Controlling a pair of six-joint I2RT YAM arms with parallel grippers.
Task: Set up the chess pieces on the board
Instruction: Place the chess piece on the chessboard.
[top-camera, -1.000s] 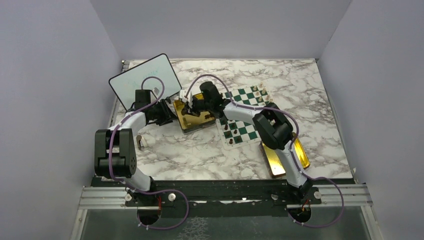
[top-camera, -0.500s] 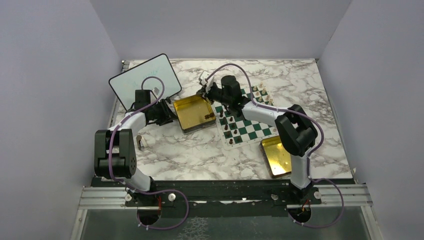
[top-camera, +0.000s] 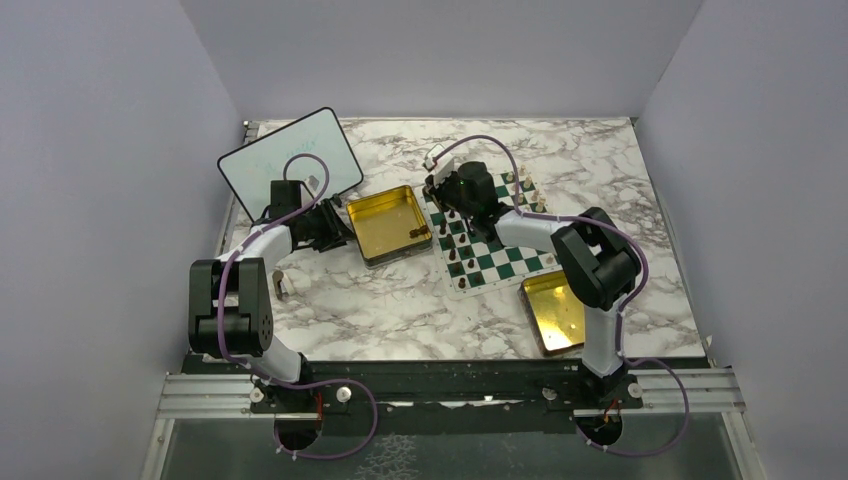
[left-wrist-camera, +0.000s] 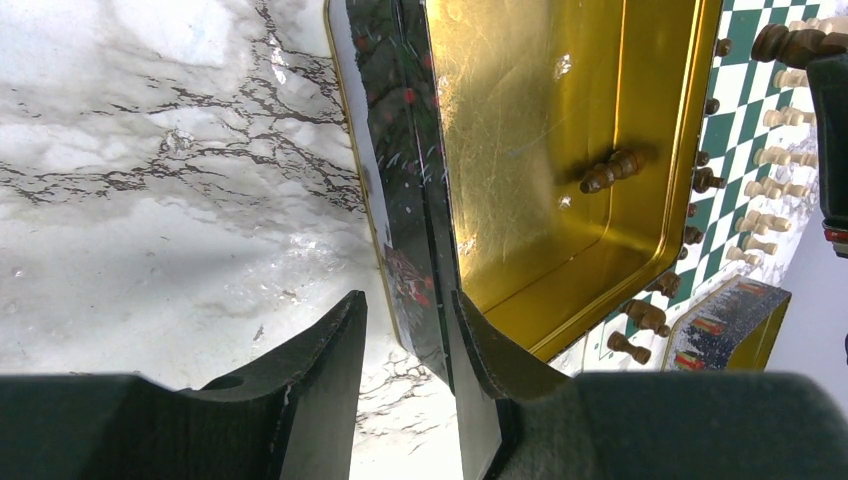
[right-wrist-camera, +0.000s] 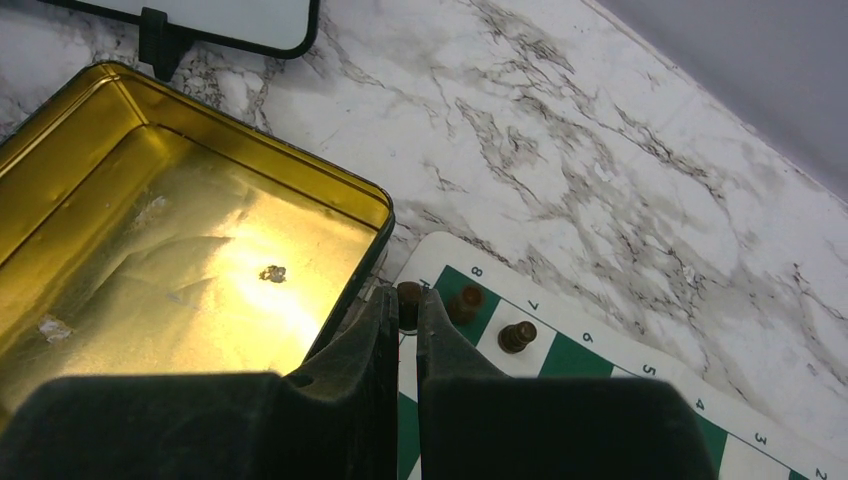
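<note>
Nearest the arms, a second tin (top-camera: 553, 318) lies on the marble table (top-camera: 380, 305), off to the right. Just past it is the board (top-camera: 507, 264), with its green and white squares. Some chess pieces (top-camera: 458, 268) stand on it already, brown ones on the side by the tins and pale ones on the far side. So the job looks partly done.

Left of the board sits the gold tin (top-camera: 380, 222). The left claw (left-wrist-camera: 410, 310) stands part open at the tin's side wall, with one finger inside and one outside. I think it is there so the tin will not slide. One brown piece (left-wrist-camera: 610, 172) lies on its side in the tin, waiting its turn.

The right claw (right-wrist-camera: 403, 318) is pressed together on a little dark piece (right-wrist-camera: 408, 296). It hangs over the far left corner of the board, right beside the tin. That corner looks like the spot where the piece should go. Two more brown ones stand next to it.

Farthest back is a whiteboard (top-camera: 290, 155).
</note>
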